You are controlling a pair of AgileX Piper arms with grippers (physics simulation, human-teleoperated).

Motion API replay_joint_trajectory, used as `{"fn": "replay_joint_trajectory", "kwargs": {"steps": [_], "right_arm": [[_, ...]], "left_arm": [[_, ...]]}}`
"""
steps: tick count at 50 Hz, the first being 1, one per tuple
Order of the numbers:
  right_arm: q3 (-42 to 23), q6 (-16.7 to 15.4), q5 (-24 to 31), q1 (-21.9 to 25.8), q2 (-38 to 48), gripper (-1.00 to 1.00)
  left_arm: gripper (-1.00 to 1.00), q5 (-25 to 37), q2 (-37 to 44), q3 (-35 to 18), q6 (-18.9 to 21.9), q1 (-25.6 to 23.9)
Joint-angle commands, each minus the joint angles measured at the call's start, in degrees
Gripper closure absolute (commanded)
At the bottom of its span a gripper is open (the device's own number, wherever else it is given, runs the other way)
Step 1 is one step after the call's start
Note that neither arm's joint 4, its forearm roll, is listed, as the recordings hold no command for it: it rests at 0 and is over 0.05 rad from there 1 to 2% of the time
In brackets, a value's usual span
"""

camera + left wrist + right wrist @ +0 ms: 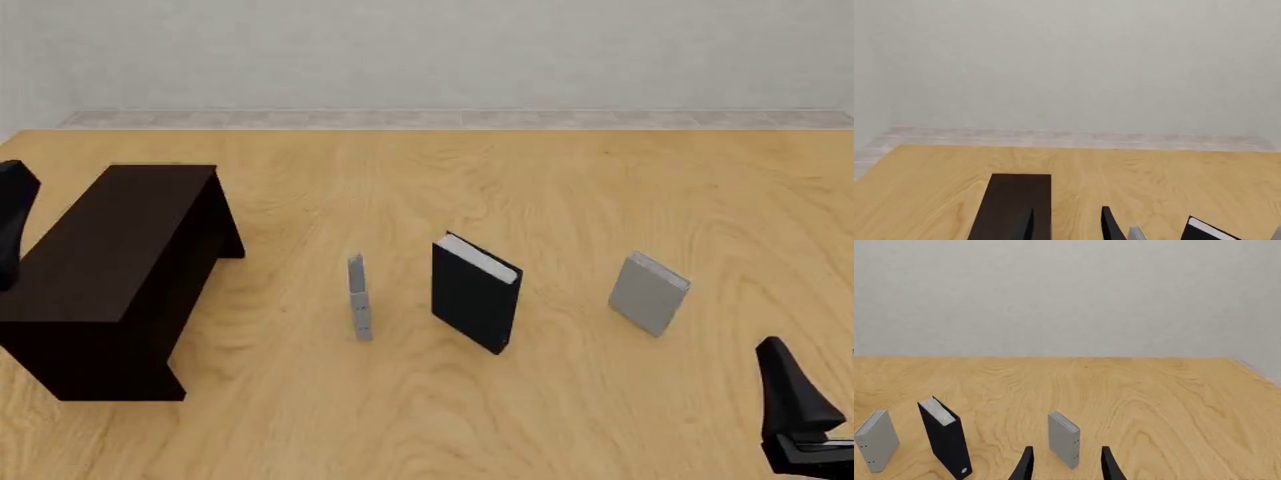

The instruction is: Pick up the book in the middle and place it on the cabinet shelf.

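The black book [474, 292] with white page edges stands upright mid-table, between a thin grey book [358, 295] and a smaller light-grey book [649, 293]. The dark cabinet shelf [120, 260] sits at the left with nothing on its flat top. My left gripper [1067, 226] is open, raised higher than the cabinet shelf's top, and shows at the front view's left edge [11, 225]. My right gripper [1066, 465] is open near the table's front right [811, 420], facing the light-grey book [1064, 439]; the black book [946, 437] stands further off to one side.
The wooden table [561, 180] runs back to a pale wall. A corner of the black book [1207, 231] and the thin grey book [1137, 233] show at the left wrist view's edge. The thin grey book [876, 440] also appears in the right wrist view.
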Motion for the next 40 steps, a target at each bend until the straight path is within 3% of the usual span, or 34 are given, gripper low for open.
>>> {"fn": "replay_joint_trajectory", "kwargs": {"steps": [1,6,9,13,17,19,32,40], "right_arm": [[0.3,-0.1,-0.3,0.0,-0.1,-1.00],[0.3,0.7,-0.1,-0.1,0.4,-1.00],[0.0,-0.3,-0.1,0.0,-0.2,-1.00],[0.0,0.8,0.5,-0.1,0.3,-1.00],[0.0,-0.6,-0.3,0.1,-0.2,-1.00],[0.2,0.4,0.0,0.0,0.1,-1.00],[0.2,0.0,-0.1,0.0,-0.1,-1.00],[0.1,0.6,0.3,-0.1,0.1,-1.00]], "left_arm": [[-1.00,5.1,8.3,-10.2,0.2,-2.8],[-1.00,10.0,11.9,-15.9,1.9,-7.5],[-1.00,13.0,13.3,-19.4,-3.8,-7.5],[-1.00,15.9,15.8,-23.9,-1.4,-11.3],[-1.00,17.3,18.1,-26.1,-1.8,-12.8],[-1.00,18.2,19.2,-27.6,-1.7,-12.9],[-1.00,23.3,26.2,-37.1,4.5,-17.6],[-1.00,25.1,32.3,-40.9,11.3,-25.4]]}}
